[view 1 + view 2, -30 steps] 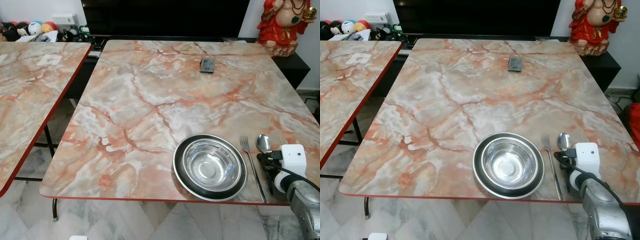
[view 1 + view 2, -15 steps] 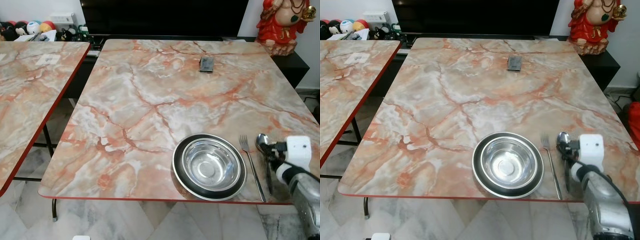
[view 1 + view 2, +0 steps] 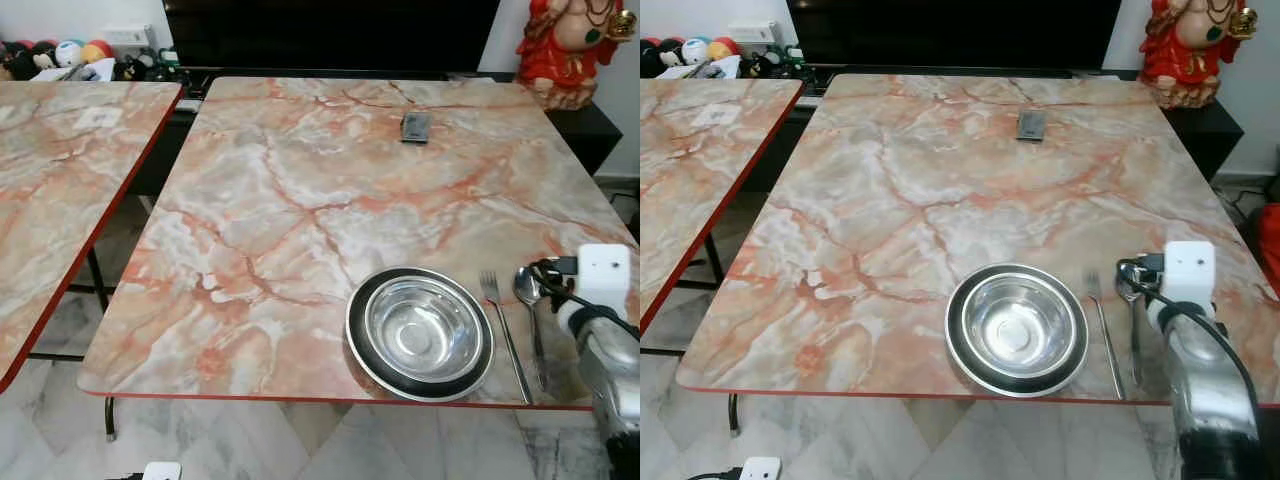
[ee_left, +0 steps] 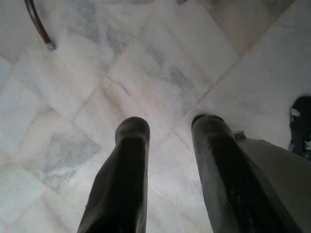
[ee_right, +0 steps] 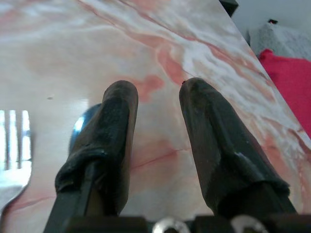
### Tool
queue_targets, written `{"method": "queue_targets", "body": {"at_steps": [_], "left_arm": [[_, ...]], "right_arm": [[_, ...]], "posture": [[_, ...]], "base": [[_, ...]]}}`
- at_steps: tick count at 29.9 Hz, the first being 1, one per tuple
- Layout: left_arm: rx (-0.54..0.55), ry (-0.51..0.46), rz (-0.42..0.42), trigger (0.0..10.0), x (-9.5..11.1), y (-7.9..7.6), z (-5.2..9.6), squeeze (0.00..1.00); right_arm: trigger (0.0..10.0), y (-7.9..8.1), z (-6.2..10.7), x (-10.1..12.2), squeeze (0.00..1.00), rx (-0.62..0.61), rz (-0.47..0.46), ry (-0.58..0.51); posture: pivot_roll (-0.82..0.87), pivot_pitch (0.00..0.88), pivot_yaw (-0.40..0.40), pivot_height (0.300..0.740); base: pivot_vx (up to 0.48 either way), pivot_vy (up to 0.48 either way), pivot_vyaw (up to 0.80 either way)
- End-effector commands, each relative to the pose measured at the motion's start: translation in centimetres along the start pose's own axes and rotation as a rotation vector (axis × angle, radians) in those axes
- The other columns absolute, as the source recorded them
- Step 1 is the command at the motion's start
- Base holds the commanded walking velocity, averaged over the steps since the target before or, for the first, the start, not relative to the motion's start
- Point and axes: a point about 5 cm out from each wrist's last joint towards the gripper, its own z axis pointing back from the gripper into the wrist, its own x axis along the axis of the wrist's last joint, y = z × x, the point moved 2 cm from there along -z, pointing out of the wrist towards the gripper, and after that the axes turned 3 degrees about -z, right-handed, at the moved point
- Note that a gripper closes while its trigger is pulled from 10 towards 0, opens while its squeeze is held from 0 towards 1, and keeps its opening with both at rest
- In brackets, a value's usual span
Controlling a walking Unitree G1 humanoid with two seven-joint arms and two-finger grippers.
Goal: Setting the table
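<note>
Item one, your right gripper: fingers parted with bare tabletop between them, holding nothing, poised low over the near right part of the marble-patterned table. One finger sat over the spoon, whose bowl showed just beside it in the right wrist view; whether they touched, you could not tell.

Item two, the spoon: flat on the table, handle toward the near edge, just right of the fork, the two lying roughly parallel.

Item three, the steel bowl: upright inside a dark-rimmed plate, just left of the fork, near the table's front edge.

Item four, a small dark device: flat, toward the far side, well apart from the setting.

Item five, your left gripper: fingers apart, holding nothing, hanging above the marble floor.

Item six, a second table on the left; a red figurine beyond the far right corner.
</note>
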Motion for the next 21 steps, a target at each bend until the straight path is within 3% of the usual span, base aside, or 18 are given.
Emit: {"method": "queue_targets", "body": {"at_steps": [1,8,21], "left_arm": [[-0.010,0.050,-0.008,10.0,-1.3,0.1,0.3,0.00],[-0.013,0.051,-0.007,10.0,-1.3,0.0,0.3,0.00],[-0.011,0.054,-0.002,10.0,-1.3,0.1,0.3,0.00]], "right_arm": [[10.0,0.5,-0.6,-0.3,0.00,-0.004,0.004,0.014],[10.0,2.3,-2.0,-0.9,0.00,0.012,0.044,0.085],[10.0,1.8,-3.1,1.8,0.00,-0.033,0.013,-0.004]], "posture": [[-0.05,0.165,0.015,0.740],[-0.04,0.167,0.017,0.740],[-0.04,0.179,0.021,0.740]], "base": [[0.000,0.000,0.00],[0.000,0.000,0.00],[0.000,0.000,0.00]]}}
